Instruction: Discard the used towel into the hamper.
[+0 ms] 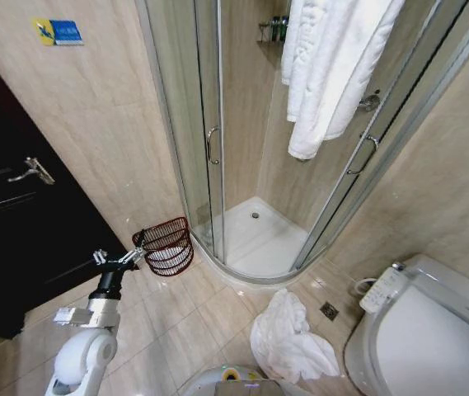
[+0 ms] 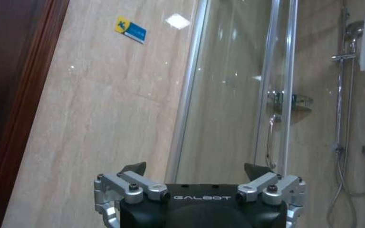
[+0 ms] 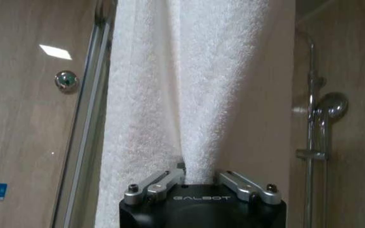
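head view downward, wrist views level, sharing shower enclosure (image 1: 250, 165)

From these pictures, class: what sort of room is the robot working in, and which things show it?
A bathroom, most likely: a curved glass shower enclosure, a toilet with a side control panel, and white towels hanging and on the floor.

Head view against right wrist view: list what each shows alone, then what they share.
Head view alone: the hamper on the floor, the left gripper beside it, a crumpled towel on the tiles, the toilet. Right wrist view alone: the right gripper shut on the hanging towel, the shower head. Both: that hanging towel and the glass shower enclosure.
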